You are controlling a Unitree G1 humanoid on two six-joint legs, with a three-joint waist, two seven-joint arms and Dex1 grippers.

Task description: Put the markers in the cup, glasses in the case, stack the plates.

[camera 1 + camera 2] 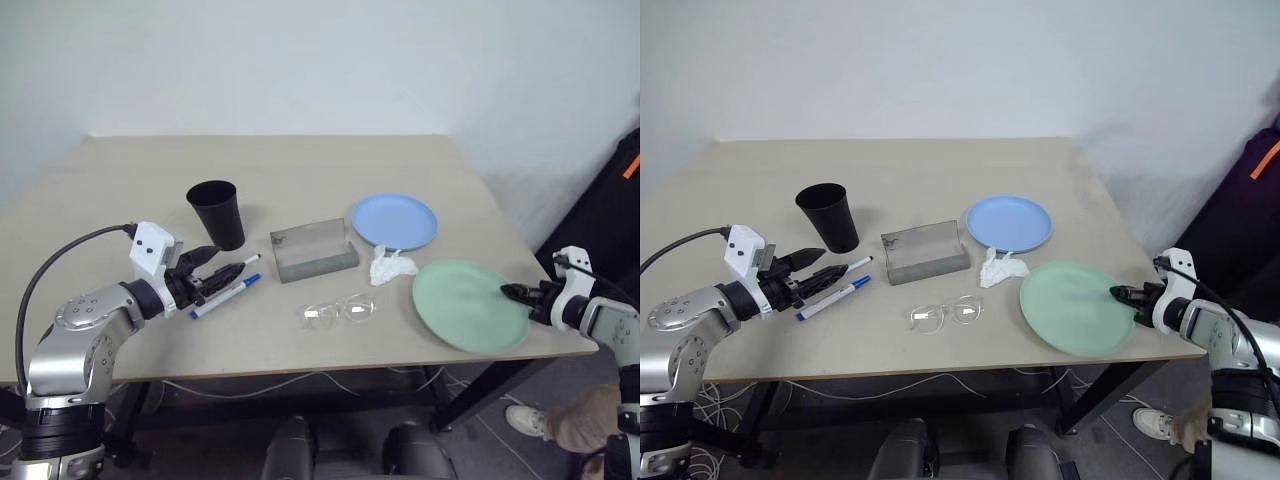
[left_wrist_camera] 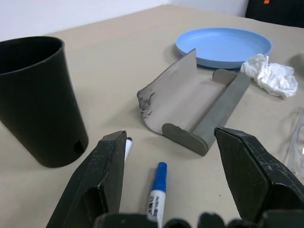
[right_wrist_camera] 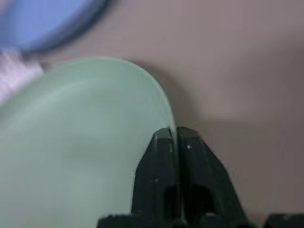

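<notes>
My left gripper (image 1: 222, 265) hovers open just above the two markers, which lie side by side in front of the black cup (image 1: 217, 212). The blue-capped marker (image 2: 158, 190) shows between the fingers; the other marker (image 1: 247, 260) is partly hidden by them. The grey case (image 1: 313, 251) stands mid-table with its lid open and nothing inside. Clear glasses (image 1: 338, 311) lie in front of it. The light blue plate (image 1: 394, 221) sits right of the case. My right gripper (image 3: 172, 135) is shut on the right-hand rim of the mint green plate (image 1: 465, 303).
A crumpled white tissue (image 1: 392, 266) lies between the two plates. The green plate sits close to the table's front right edge (image 1: 560, 345). A black object with an orange mark (image 1: 625, 170) stands beyond the table's right side.
</notes>
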